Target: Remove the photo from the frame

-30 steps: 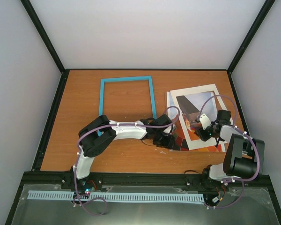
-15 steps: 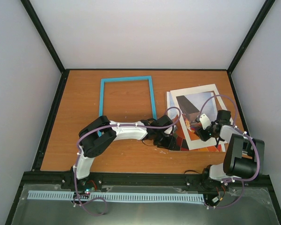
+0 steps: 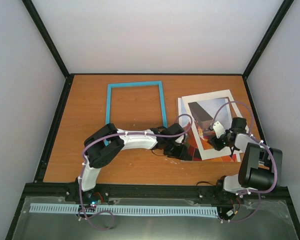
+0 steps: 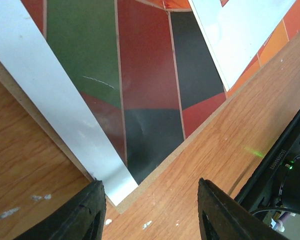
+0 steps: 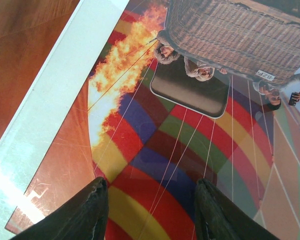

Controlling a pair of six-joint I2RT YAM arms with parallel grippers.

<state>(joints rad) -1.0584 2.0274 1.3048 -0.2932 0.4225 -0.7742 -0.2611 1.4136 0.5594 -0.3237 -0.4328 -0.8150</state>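
The light-blue frame (image 3: 135, 84) lies flat at the back left, with bare table showing inside it. The photo (image 3: 210, 97), a white-margined balloon print, lies to its right, outside the frame. It rests askew on a second coloured sheet on a brown backing board (image 4: 155, 170). My left gripper (image 3: 182, 150) is open and low over the board's near-left corner (image 4: 150, 200). My right gripper (image 3: 215, 141) is open above the photo; the right wrist view (image 5: 150, 200) shows its checkered red, yellow and blue panels (image 5: 190, 125) between the fingers.
Black rails edge the wooden table (image 3: 90, 160), with grey walls behind and at both sides. The right arm's base (image 3: 206, 195) stands close to the photo's near-right corner. Small white flecks lie on the wood by the board's corner (image 4: 145, 225).
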